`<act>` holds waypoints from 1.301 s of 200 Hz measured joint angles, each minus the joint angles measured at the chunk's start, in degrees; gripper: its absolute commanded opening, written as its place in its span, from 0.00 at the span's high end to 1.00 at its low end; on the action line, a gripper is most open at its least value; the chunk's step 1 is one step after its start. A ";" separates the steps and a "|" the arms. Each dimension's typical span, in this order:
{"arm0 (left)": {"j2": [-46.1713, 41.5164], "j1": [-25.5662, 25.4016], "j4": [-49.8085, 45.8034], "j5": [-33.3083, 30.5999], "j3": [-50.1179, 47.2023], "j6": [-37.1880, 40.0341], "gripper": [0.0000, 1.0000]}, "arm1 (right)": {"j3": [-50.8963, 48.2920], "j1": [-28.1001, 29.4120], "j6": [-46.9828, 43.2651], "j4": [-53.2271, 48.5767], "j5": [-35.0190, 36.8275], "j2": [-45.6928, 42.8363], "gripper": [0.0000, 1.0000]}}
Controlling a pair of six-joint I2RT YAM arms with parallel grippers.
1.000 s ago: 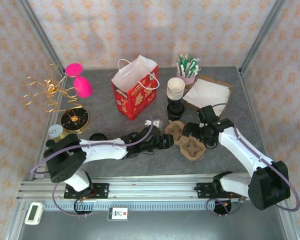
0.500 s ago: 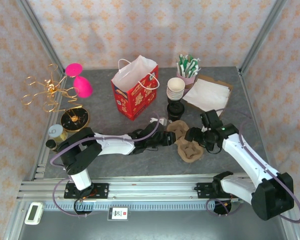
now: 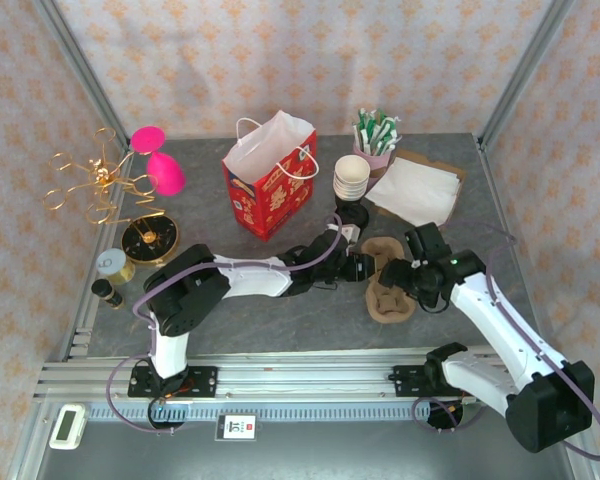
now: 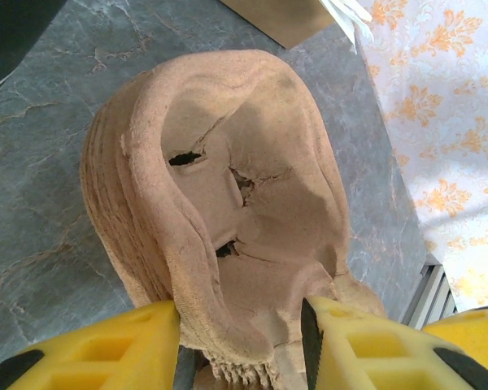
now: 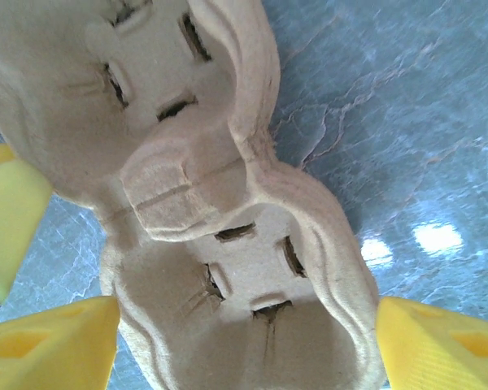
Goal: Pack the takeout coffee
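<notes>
The left gripper point(image 4: 242, 345) is pinched on a tray point(image 4: 228, 211) near mid-table; the right gripper point(image 5: 244, 337), spread, is over the same one. Cups point(image 3: 351, 176) and bag point(image 3: 270, 185) are untouched.

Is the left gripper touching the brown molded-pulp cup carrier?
Touching. In the left wrist view, the left gripper has its yellow fingers pressed on either side of the brown molded-pulp cup carrier at its near edge, with no gap.

White arms point(image 3: 240, 275) — black joints, purple cables, yellow fingers point(image 4: 106, 353).
</notes>
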 measured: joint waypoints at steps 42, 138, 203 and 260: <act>-3.54 1.38 -1.81 -1.11 -2.73 2.03 0.57 | 4.87 0.00 -2.27 -0.20 2.16 2.10 0.28; -15.19 1.46 -5.27 -5.03 -11.50 2.99 0.55 | 10.10 5.07 -9.73 0.31 6.97 15.63 0.45; -15.19 1.46 -5.20 -5.31 -13.60 1.62 0.54 | 10.23 7.10 -11.23 0.87 7.67 19.45 0.50; -15.19 1.46 -5.20 -5.44 -13.77 1.46 0.54 | 10.93 8.76 -11.26 0.94 9.97 22.21 0.54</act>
